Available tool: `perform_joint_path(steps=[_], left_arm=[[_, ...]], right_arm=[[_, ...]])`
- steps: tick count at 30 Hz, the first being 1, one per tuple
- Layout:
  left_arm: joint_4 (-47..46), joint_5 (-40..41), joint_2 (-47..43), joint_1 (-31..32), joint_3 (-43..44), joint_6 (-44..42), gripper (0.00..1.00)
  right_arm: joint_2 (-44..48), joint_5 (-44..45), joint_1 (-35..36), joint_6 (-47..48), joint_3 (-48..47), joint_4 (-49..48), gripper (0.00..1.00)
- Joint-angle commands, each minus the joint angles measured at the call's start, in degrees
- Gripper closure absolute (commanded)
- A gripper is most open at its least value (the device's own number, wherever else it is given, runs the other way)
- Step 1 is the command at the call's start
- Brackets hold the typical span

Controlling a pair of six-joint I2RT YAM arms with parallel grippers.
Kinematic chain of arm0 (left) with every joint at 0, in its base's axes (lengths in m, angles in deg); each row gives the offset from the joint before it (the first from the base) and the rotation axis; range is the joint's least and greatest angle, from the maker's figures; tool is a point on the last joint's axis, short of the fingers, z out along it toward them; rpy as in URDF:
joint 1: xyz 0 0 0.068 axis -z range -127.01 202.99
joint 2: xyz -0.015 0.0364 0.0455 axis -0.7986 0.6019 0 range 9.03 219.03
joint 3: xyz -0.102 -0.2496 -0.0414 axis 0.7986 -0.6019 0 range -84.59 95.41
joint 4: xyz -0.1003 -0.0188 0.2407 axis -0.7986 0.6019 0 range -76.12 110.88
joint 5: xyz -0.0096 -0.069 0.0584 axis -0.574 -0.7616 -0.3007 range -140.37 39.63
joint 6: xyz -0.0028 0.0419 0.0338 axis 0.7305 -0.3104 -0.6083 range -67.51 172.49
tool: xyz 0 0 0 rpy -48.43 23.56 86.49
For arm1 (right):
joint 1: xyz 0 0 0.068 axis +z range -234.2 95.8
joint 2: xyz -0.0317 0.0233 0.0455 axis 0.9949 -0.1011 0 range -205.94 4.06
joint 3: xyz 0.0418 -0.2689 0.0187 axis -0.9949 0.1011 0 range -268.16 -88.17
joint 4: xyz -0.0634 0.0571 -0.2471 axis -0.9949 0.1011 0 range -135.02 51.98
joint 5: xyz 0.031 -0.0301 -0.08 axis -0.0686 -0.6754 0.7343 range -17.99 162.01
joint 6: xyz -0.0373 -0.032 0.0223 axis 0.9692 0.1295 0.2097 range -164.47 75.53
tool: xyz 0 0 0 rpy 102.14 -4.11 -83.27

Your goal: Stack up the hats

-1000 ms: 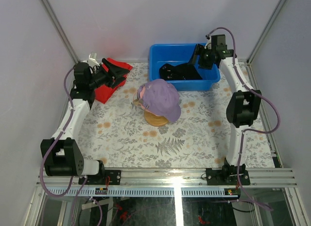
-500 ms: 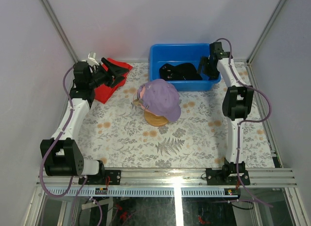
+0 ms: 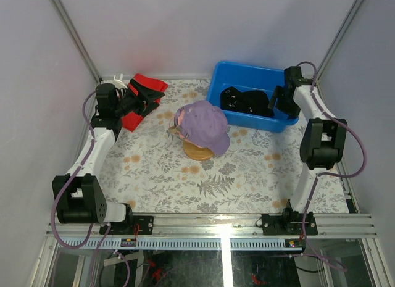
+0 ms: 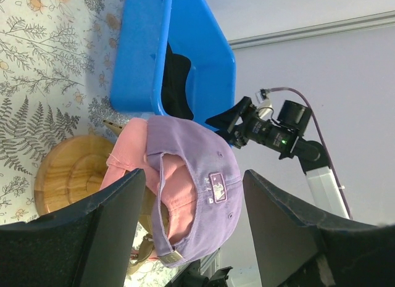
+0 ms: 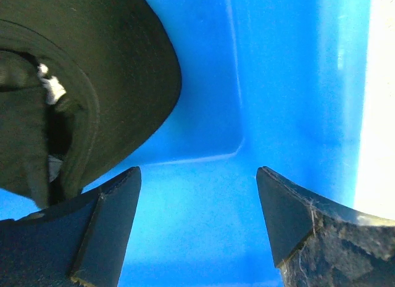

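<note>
Your right gripper (image 3: 279,102) sat low inside the blue bin (image 3: 250,76) at the far right of the table, at the bin's right end. Its jaws were spread wide with nothing between them. The black cap (image 3: 247,102) lay in the bin just left of it. In the wrist view the cap's curved brim (image 5: 92,71) was above and to the left of the left finger, not between the fingers.

The step in hand looked like the pickup of that last cap, so your grip point mattered most. You needed to slide left until the brim edge sat well inside the jaws. You also needed to keep the lower finger off the bin floor so it did not scrape or drag the bin. Closing on the stiff brim would probably hold better than pinching the soft crown.

The purple cap (image 3: 203,123) sat on the wooden stand (image 3: 199,152) at mid-table, with the pink cap (image 4: 126,157) under it.

Your left gripper (image 3: 145,95) hovered wide and empty over the red cloth (image 3: 148,86) at the far left, well clear of the path to the stand.
</note>
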Motion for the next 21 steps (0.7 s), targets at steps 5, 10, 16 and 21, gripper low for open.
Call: perform_joint_path(steps=[5, 10, 16, 21], left_arm=[[-5.31, -0.95, -0.38, -0.35, -1.27, 1.1, 0.36], [-5.17, -1.2, -1.38, -0.43, -2.24, 0.97, 0.36], [-3.84, -1.02, -2.3, -0.39, -2.63, -0.01, 0.35], [-3.44, -0.76, -2.56, -0.43, -2.56, -0.53, 0.35]], right_arm=[[3.83, -18.29, -0.18, 2.88, 0.89, -12.23, 0.12], [-1.78, -17.82, -0.1, 1.8, -4.18, -13.44, 0.11], [-10.48, -19.74, -0.16, 1.26, -13.01, -13.9, 0.08], [-13.76, -21.54, -0.25, 1.65, -14.64, -19.32, 0.01]])
